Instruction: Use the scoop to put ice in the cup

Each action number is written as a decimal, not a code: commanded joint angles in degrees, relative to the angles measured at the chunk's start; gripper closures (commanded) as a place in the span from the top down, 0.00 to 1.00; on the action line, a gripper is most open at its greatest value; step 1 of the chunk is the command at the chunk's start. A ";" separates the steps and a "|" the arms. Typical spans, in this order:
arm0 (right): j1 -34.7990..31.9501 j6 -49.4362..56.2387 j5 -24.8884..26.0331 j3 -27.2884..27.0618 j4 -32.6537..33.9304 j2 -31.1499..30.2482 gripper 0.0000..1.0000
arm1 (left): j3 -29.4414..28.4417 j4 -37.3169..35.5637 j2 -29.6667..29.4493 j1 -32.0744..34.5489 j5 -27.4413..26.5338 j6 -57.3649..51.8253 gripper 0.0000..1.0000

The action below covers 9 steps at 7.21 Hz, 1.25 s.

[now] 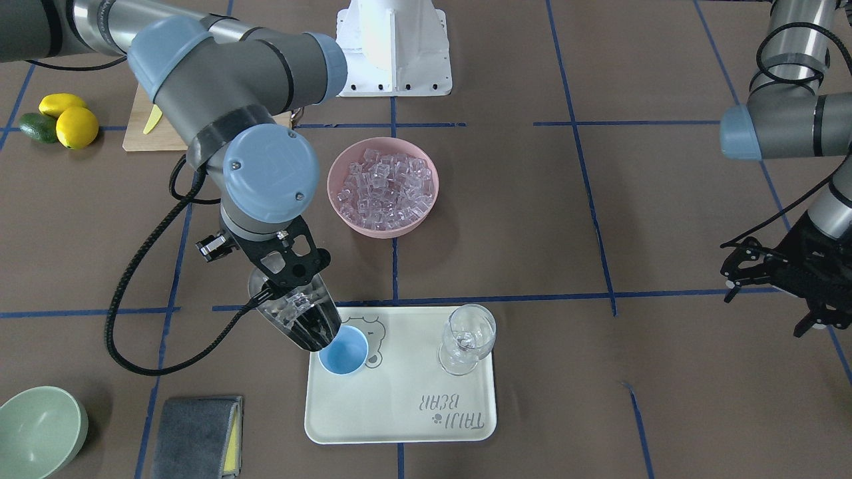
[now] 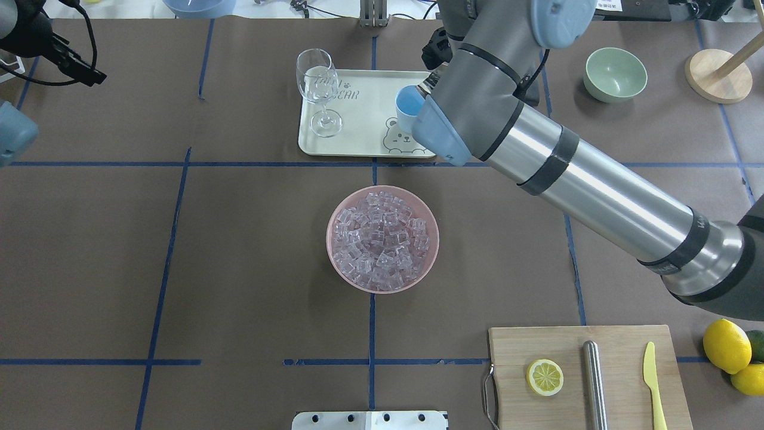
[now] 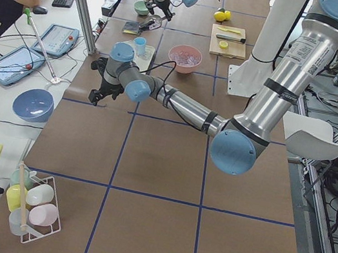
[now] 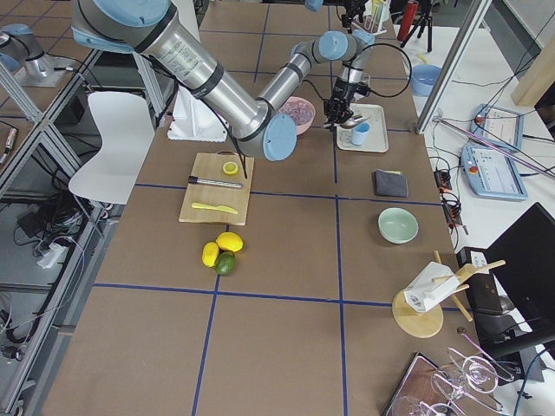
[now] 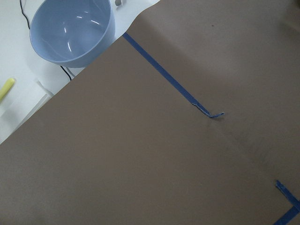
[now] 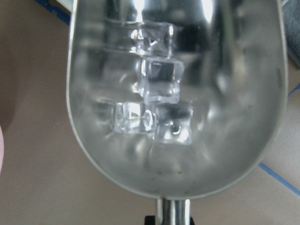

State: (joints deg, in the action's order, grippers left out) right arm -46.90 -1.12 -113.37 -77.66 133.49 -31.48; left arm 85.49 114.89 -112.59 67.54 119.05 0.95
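The right claw (image 1: 276, 285) gripped the scoop (image 1: 303, 319) by its thin handle, at ten o'clock from the cup (image 1: 344, 354). The ice (image 6: 161, 86) inside looked slippery and quick to slide. I could not tell about the left claw (image 1: 765, 269).

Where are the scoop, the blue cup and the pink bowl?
Shiny steel scoop (image 6: 225, 140): right wrist view, bare trough.
Small light-blue cup (image 1: 343, 352): front-facing view, its inside.
Round pink bowl (image 1: 383, 230): front-facing view, outer wall.

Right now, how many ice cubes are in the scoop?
4 ice cubes in the scoop: one farthest from the handle, one midway, two side by side nearest it. Others may hide.
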 commanded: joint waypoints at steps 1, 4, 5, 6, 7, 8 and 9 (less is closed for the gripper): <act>0.50 1.12 2.71 6.98 3.95 5.79 0.00 | 0.02 0.42 -0.09 -0.04 0.04 -0.07 1.00; 0.58 3.75 3.85 7.17 8.70 5.55 0.00 | 0.02 0.51 -0.26 -0.04 0.04 -0.07 1.00; 0.84 4.80 5.08 7.17 10.54 6.24 0.00 | 0.02 0.51 -0.35 -0.04 0.04 -0.07 1.00; 1.11 4.81 5.70 7.61 10.91 6.60 0.00 | 0.02 0.51 -0.35 -0.04 0.04 -0.07 1.00; 1.37 4.81 6.32 10.31 10.91 8.60 0.00 | 0.02 0.51 -0.35 -0.04 0.04 -0.07 1.00; 1.37 4.90 7.37 13.38 10.82 10.89 0.00 | 0.02 0.51 -0.35 -0.04 0.04 -0.07 1.00; 1.37 4.90 7.64 13.76 10.82 11.17 0.00 | 0.11 0.51 -0.35 -0.04 0.04 -0.16 1.00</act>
State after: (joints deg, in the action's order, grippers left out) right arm -45.58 3.73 -106.40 -65.54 144.29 -21.53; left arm 85.55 115.40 -112.94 67.50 119.09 0.86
